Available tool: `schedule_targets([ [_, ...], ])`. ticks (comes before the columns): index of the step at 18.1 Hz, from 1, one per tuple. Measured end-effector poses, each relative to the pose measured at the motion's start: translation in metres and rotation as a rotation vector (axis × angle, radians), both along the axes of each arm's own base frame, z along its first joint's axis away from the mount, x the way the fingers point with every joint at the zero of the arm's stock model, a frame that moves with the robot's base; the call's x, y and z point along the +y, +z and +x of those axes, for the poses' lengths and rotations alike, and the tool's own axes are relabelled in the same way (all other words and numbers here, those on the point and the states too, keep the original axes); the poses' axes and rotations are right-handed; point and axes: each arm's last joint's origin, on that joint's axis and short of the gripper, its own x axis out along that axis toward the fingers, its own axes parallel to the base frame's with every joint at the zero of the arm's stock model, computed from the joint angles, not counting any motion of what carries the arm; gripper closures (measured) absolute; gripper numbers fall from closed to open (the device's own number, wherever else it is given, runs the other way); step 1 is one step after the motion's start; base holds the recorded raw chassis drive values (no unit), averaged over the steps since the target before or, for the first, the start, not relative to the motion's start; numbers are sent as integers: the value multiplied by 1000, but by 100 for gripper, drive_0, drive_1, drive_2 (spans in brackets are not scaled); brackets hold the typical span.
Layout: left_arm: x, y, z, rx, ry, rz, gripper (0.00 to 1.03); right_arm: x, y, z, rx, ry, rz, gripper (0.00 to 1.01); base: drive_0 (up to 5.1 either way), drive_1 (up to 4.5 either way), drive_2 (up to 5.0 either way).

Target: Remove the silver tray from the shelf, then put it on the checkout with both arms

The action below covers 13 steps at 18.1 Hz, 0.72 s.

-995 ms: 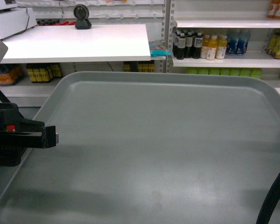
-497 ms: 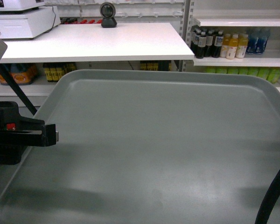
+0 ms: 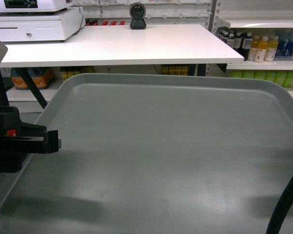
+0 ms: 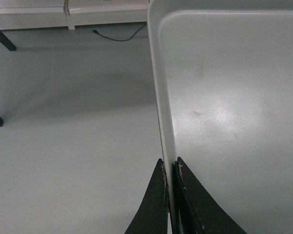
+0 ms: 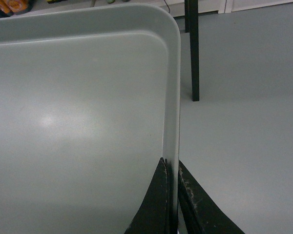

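Observation:
The silver tray [image 3: 166,156] fills the lower head view, held level in the air between both arms. My left gripper [image 3: 57,142] is shut on its left rim; in the left wrist view the gripper [image 4: 170,163] pinches that rim of the tray [image 4: 234,97] between its two black fingers. My right gripper [image 5: 172,163] is shut on the right rim of the tray [image 5: 78,122]; the head view shows only its black cable [image 3: 285,204]. The checkout [image 3: 136,46], a white-topped table, stands just beyond the tray's far edge.
A cash register [image 3: 34,22] and a black scanner [image 3: 137,15] sit on the checkout's back. White store shelving with bottles [image 3: 263,44] stands at the right. Black table legs [image 5: 193,48] and bare grey floor [image 4: 78,146] lie below the tray.
The checkout has slid rightward across the head view and now faces me squarely; the bottle shelving has moved toward the right edge. Tray and left gripper keep the same place in view.

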Motion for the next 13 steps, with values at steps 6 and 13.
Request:
schedule_targets([
  [6, 0, 0, 0, -2, 0, -1, 100, 0, 0, 0, -3, 0, 0, 99, -496, 250, 250],
  [13, 0, 0, 0, 0, 1, 1, 100, 0, 0, 0, -2, 1, 1, 99, -284, 141, 141],
])
